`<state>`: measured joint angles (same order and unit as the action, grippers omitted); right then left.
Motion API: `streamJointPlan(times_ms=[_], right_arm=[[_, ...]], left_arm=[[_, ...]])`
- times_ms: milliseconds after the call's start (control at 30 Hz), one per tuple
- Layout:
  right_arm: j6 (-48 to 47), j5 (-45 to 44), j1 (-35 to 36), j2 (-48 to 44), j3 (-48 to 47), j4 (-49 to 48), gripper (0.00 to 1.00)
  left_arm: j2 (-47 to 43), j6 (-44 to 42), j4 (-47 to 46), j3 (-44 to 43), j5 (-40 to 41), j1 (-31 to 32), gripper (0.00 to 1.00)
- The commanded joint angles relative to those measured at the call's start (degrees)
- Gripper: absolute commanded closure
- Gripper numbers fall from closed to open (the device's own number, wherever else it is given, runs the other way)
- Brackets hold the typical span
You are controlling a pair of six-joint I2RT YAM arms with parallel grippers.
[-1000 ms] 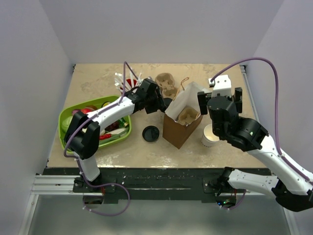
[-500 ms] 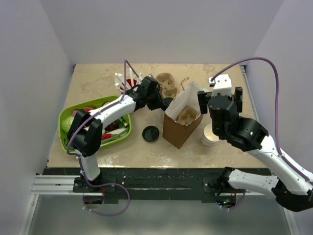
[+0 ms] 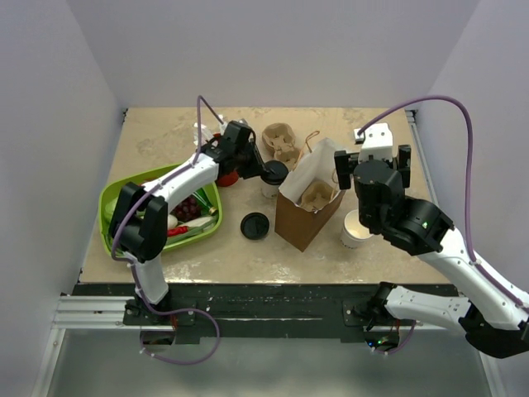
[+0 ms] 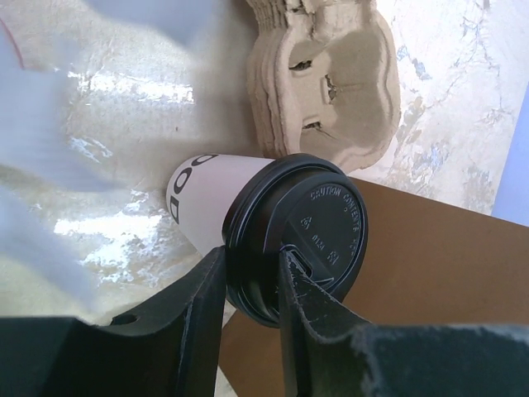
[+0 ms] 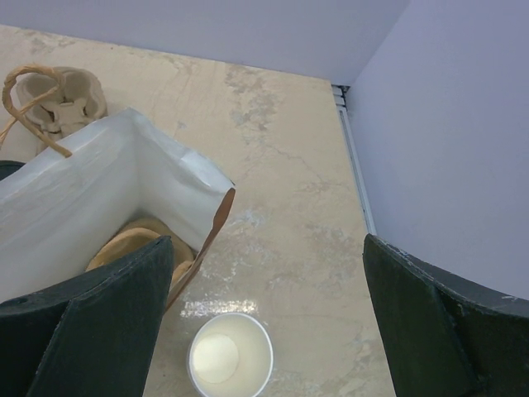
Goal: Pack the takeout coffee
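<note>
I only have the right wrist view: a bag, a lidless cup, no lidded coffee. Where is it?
Observer: The top view shows the takeout coffee outside the paper bag, by its left wall, with the left gripper at it.
Operator: Gripped by the body or the lid?
Observer: The left wrist view shows its fingers clamping the black lid's rim, one on each side.
Operator: And the spare lid?
Observer: The top view shows the loose black lid lying flat, left of the bag's near corner.
</note>
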<state>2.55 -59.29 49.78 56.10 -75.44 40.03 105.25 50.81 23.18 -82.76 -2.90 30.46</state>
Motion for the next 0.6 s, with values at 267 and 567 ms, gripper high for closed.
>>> streamJointPlan(times_ms=[267,567], right_arm=[[-0.3,-1.3,-0.4,-1.4,1.5,-4.9,0.02],[-0.5,-0.8,-0.4,-2.2,2.0,-5.6,0.02]], left_arm=[[-7.2,-8.5,-1.1,3.8,-6.7,-4.6,0.91],[-7.3,-10.2,-2.8,5.8,-11.8,-6.5,0.93]])
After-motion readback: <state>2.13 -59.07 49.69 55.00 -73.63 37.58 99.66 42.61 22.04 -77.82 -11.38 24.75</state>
